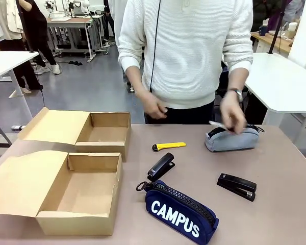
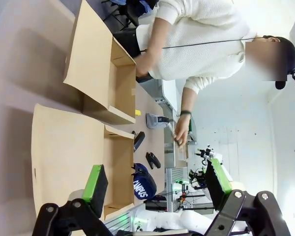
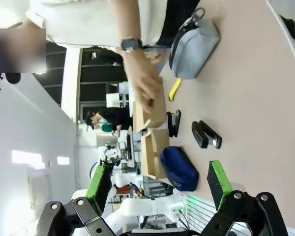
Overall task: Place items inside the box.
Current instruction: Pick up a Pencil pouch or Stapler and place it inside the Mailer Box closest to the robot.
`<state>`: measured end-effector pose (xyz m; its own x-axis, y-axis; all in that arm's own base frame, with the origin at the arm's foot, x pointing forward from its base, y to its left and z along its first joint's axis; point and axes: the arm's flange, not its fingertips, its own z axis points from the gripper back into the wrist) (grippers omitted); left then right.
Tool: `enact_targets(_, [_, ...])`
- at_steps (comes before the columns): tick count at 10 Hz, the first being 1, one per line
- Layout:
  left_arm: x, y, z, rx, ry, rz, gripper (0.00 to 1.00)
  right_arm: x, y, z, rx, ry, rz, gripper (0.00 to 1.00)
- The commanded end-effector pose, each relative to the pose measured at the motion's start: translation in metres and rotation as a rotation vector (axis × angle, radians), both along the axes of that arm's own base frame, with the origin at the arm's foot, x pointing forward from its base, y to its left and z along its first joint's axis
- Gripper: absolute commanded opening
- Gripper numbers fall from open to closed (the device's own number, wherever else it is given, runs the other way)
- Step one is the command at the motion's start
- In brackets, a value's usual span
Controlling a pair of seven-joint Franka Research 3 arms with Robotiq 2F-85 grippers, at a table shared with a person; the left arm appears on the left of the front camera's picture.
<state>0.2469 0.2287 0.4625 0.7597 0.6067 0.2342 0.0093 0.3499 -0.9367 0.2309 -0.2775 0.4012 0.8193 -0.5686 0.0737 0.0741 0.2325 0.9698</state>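
The navy "CAMPUS" pencil case (image 1: 181, 208) lies at the table's near edge. One black stapler (image 1: 161, 167) sits just behind it and a second stapler (image 1: 236, 186) lies to the right. Farther back are the yellow utility knife (image 1: 169, 146) and the grey pencil case (image 1: 231, 139). The person's hand (image 1: 232, 116) hovers over the grey case's open top. Two open cardboard boxes (image 1: 76, 196) (image 1: 104, 133) stand empty on the left. My left gripper (image 2: 156, 186) is open high up, off to the left. My right gripper (image 3: 158, 184) is open, high up, off to the right.
Both box lids (image 1: 25, 178) fold out flat to the left. The person in a white sweater (image 1: 188, 46) stands at the far edge. White tables (image 1: 285, 81) and other people are in the background. Bare tabletop (image 1: 285, 214) lies at the right front.
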Motion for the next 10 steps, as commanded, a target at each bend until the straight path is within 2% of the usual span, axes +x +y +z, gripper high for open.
enact_targets(1, [0.001, 0.0, 0.0, -0.001, -0.031, -0.004, 1.0, 0.016, 0.007, 0.019, -0.096, 0.005, 0.043, 1.0])
enact_targets(3, [0.001, 0.0, 0.0, -0.001, -0.031, -0.004, 1.0, 0.018, 0.028, 0.031, -0.151, -0.006, 0.068, 1.0])
enact_targets(4, [0.001, 0.0, 0.0, -0.001, -0.031, -0.004, 1.0, 0.025, 0.055, 0.044, -0.205, 0.029, 0.046, 1.0])
enact_targets(5, [0.001, 0.0, 0.0, -0.001, -0.031, -0.004, 1.0, 0.038, 0.099, 0.063, -0.318, -0.019, 0.142, 1.0])
enact_targets(6, [0.001, 0.0, 0.0, -0.001, -0.031, -0.004, 1.0, 0.06, 0.153, 0.077, -0.482, -0.033, 0.274, 1.0])
enact_targets(7, [0.001, 0.0, 0.0, -0.001, -0.031, -0.004, 1.0, 0.079, 0.2, 0.083, -0.59, -0.081, 0.403, 1.0])
enact_targets(9, [0.001, 0.0, 0.0, -0.001, -0.031, -0.004, 1.0, 0.097, 0.285, 0.083, -0.79, -0.262, 0.742, 1.0])
enact_targets(10, [0.001, 0.0, 0.0, -0.001, -0.031, -0.004, 1.0, 0.097, 0.311, 0.074, -0.857, -0.3, 0.883, 1.0])
